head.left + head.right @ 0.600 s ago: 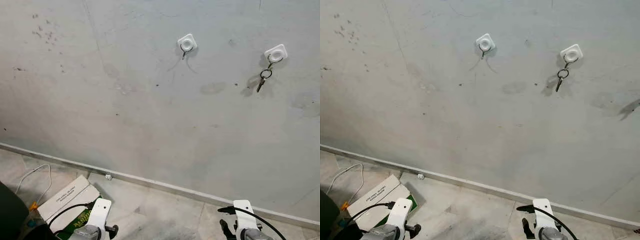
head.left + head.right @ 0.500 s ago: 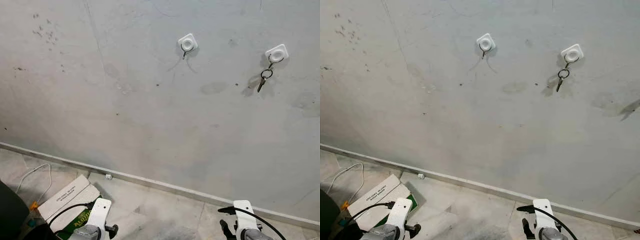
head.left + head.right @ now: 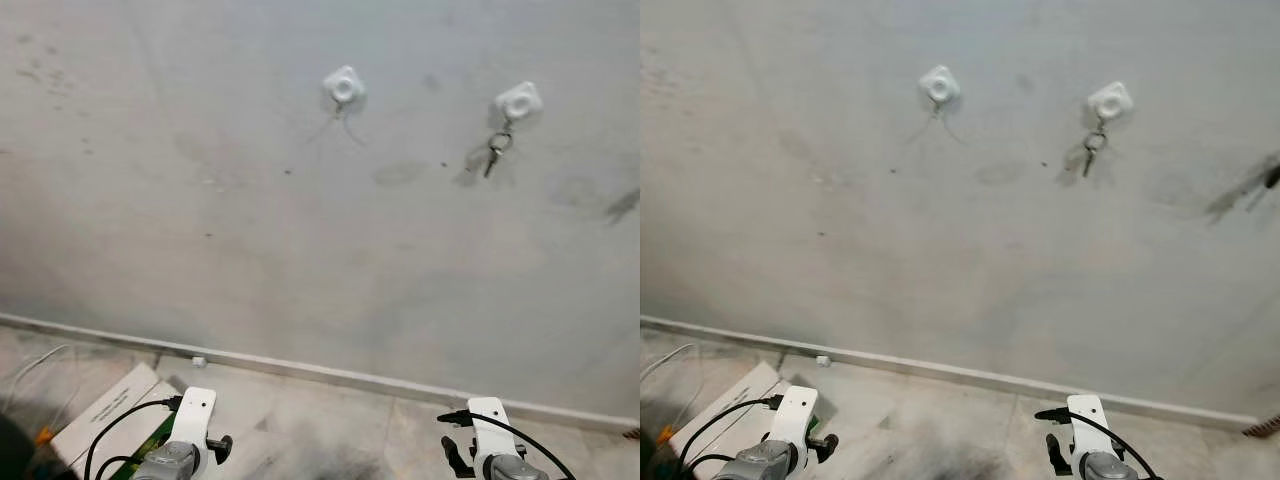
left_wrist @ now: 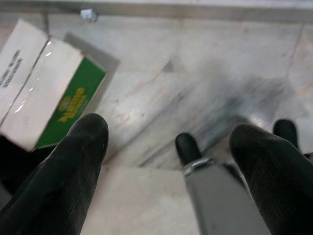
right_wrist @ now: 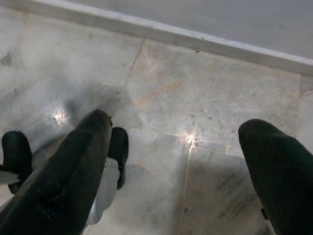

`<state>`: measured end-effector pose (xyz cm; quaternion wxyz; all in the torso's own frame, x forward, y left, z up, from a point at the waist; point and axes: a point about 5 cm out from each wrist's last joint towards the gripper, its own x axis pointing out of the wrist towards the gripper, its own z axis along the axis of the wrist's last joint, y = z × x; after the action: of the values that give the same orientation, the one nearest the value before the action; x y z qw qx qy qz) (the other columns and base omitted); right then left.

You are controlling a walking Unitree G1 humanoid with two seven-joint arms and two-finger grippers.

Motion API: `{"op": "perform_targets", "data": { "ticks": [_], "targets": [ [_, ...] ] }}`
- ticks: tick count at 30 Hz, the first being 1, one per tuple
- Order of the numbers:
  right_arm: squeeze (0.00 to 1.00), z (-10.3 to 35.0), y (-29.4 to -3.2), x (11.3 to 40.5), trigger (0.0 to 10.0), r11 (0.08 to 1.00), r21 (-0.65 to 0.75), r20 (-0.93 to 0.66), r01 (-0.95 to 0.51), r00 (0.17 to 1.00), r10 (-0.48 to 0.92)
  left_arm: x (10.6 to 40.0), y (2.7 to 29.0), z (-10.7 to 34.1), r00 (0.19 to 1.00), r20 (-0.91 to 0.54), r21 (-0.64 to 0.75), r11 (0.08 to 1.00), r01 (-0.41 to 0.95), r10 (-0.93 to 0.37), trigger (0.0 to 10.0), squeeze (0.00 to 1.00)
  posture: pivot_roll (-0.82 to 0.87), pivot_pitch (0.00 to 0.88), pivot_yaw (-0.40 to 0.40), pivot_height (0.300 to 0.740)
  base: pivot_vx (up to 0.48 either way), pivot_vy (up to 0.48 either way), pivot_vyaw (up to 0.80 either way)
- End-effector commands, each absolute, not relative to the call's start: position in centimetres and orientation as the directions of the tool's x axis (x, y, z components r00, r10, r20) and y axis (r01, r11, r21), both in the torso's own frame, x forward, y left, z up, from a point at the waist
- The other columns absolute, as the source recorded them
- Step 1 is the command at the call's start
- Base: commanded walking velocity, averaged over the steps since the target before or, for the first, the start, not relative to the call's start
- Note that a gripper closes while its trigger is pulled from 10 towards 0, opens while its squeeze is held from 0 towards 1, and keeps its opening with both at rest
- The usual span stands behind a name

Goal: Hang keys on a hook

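Two white square hooks are stuck high on the grey wall. The left hook carries nothing. From the right hook hang the keys on a small ring, casting a shadow on the wall. Both arms hang low, far below the hooks: the left arm and the right arm at the picture's bottom edge. My left gripper is open above the marble floor with nothing between its fingers. My right gripper is open too and holds nothing.
A white and green cardboard box lies on the floor at the lower left, beside a white cable. A pale baseboard runs along the foot of the wall, with a small white piece against it.
The whole picture has shifted left and is blurred, so the camera has moved. The keys stay on the right hook and both arms still hang low.
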<state>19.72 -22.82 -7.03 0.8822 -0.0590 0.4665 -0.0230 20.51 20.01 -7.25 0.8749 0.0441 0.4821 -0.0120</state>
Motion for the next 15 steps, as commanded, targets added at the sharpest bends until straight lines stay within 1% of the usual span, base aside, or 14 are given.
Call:
{"op": "perform_targets", "data": {
  "ticks": [1,3,7,13,15],
  "targets": [
    [0.0,-6.5,-22.3,21.0,10.0,0.993,-0.12,-0.804,-0.005,0.587,-0.094,21.3,20.1,-6.8,0.555,-0.831,0.065,0.996,0.065,0.018,10.0,0.0,-0.05,0.0,0.029,0.74,0.0,0.0,-0.77],
    [0.0,-6.1,-22.1,21.8,10.0,0.993,-0.121,-0.794,0.003,0.601,-0.099,21.5,20.2,-6.7,0.549,-0.836,0.085,0.993,0.081,0.027,10.0,0.0,-0.05,0.0,0.03,0.74,0.0,0.0,-0.77],
    [0.0,-6.0,-21.9,22.0,10.0,0.993,-0.119,-0.788,0.015,0.606,-0.104,21.6,20.2,-6.6,0.549,-0.835,0.085,0.993,0.081,0.026,10.0,0.0,-0.05,0.0,0.031,0.74,0.0,0.0,-0.77],
    [0.0,-6.3,-21.8,21.5,10.0,0.993,-0.112,-0.793,0.03,0.6,-0.107,21.5,20.3,-6.6,0.547,-0.837,0.078,0.995,0.069,0.027,10.0,0.0,-0.04,0.0,0.027,0.74,0.0,0.0,-0.77],
    [0.0,-6.6,-22.1,20.9,10.0,0.993,-0.117,-0.802,0.029,0.587,-0.111,21.5,20.3,-6.7,0.541,-0.84,0.072,0.996,0.061,0.028,10.0,0.0,-0.04,0.0,0.025,0.74,0.0,0.0,-0.66]
  ]
}}
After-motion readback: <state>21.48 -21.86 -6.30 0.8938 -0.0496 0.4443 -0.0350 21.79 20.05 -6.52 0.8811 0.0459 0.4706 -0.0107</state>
